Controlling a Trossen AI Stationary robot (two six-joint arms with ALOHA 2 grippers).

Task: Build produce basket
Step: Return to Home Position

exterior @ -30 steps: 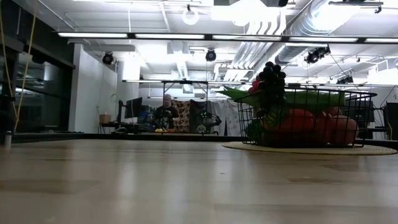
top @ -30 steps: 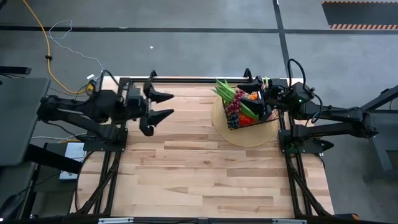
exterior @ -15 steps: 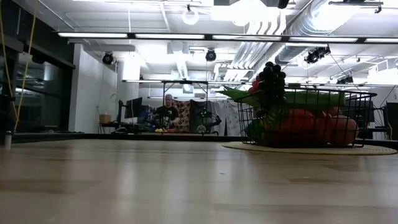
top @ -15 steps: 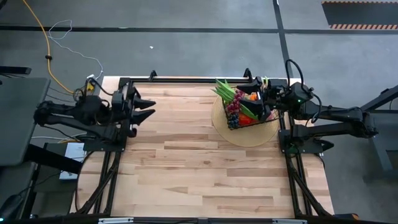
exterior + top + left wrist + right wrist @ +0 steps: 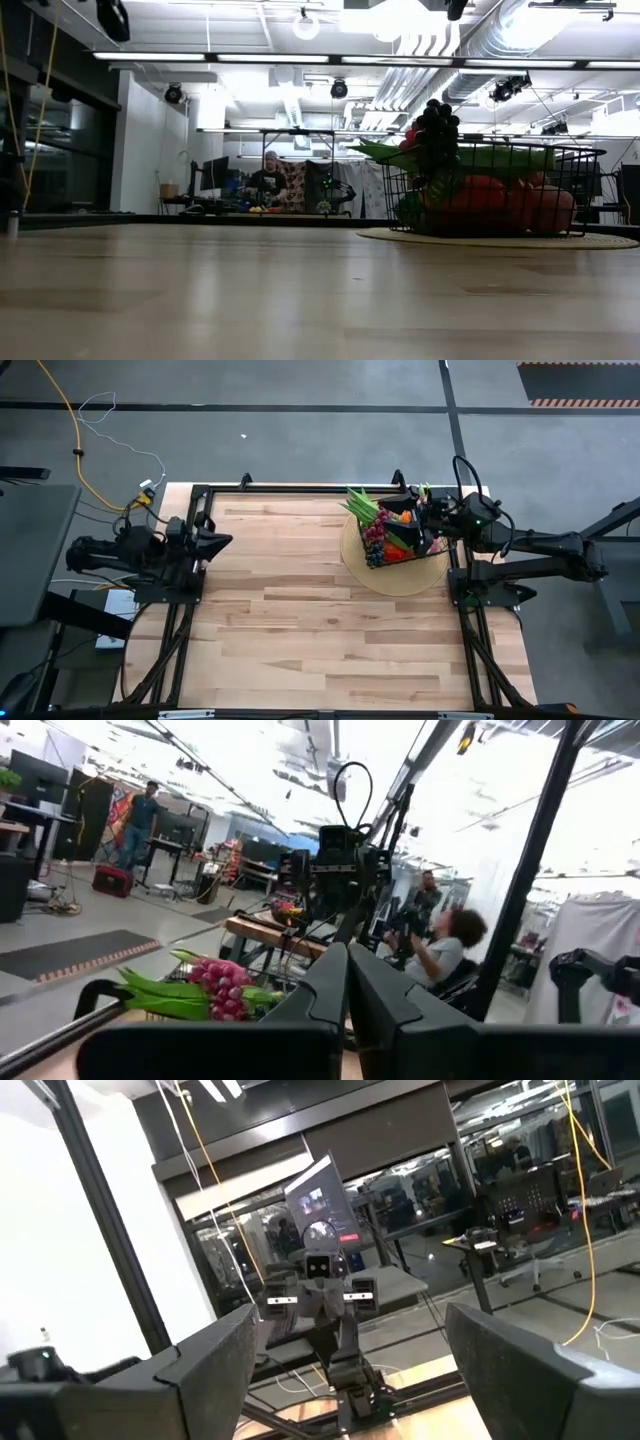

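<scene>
The black wire basket [image 5: 398, 540] stands on a round tan mat [image 5: 392, 578] at the table's far right. It holds produce: dark grapes [image 5: 437, 124], long green beans [image 5: 360, 506], and red and orange peppers [image 5: 485, 205]. My right gripper [image 5: 428, 525] hovers open over the basket's right side, and nothing shows between its fingers [image 5: 215, 1355]. My left gripper [image 5: 226, 540] is shut and holds nothing, drawn back at the table's left edge. From there the left wrist view shows its shut fingers [image 5: 348, 982] and the basket's red grapes.
Black frame rails run along the table's far edge [image 5: 300, 488] and down both sides by the arm bases [image 5: 180, 600]. Light wooden tabletop [image 5: 320, 620] stretches between the arms. People [image 5: 268, 180] sit in the room beyond the table.
My left gripper has pulled back toward the table's left edge and has shut, with nothing between its fingers. The basket and its produce have stayed where they were.
</scene>
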